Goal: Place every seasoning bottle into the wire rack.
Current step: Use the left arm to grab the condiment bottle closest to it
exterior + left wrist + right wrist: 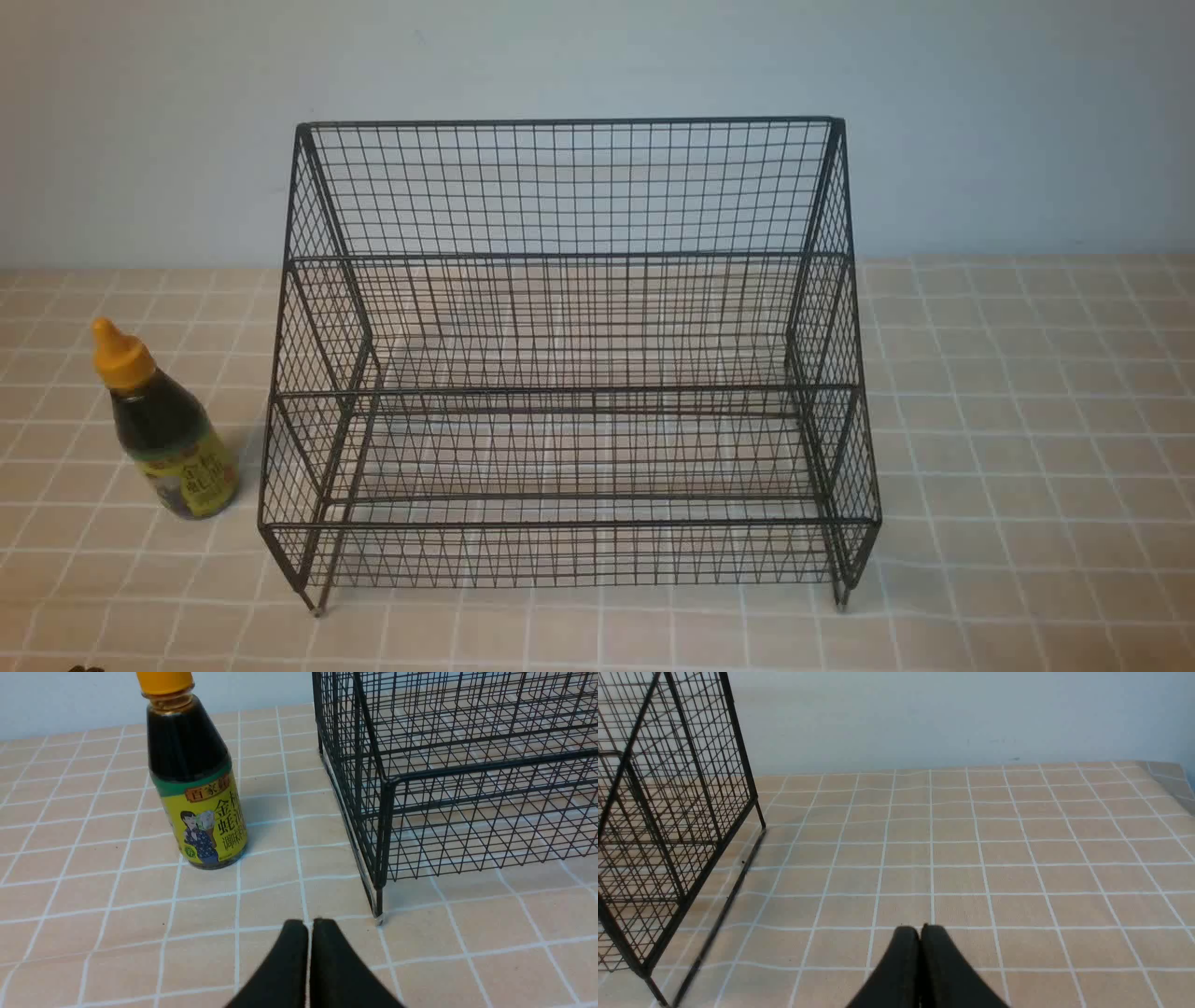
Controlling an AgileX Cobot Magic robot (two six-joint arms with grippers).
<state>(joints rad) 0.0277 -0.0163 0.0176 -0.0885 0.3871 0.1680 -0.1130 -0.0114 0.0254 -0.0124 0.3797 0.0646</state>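
So the seasoning bottle (168, 439) isn't in the wire rack (569, 373). It's standing upright on the counter (1027, 420) over toward the left edge, just beside the rack's front-left corner but not touching it. It has dark sauce inside, a yellow-orange pointed cap, and a yellow label with a green band, Chinese characters and a little cartoon figure.

The rack sits about mid-counter with its tall back panel toward the far edge, where the pale wall (597, 56) starts. It's black mesh with three stepped tiers, short feet and slanted sides, and every tier I can see has nothing on it.

The left gripper (309, 926) is closed, its two black fingertips pressed together with nothing between them. It hangs low over the tiles, near the counter's front edge. From its wrist cam the bottle (196, 788) and the rack's front-left foot (379, 914) are both ahead of it, one to each side.

The right gripper (920, 931) is the same deal, closed up and not holding anything. It's over the bare tiles on the right side of the counter, with the rack's side (668, 812) off to one side and well apart from it.
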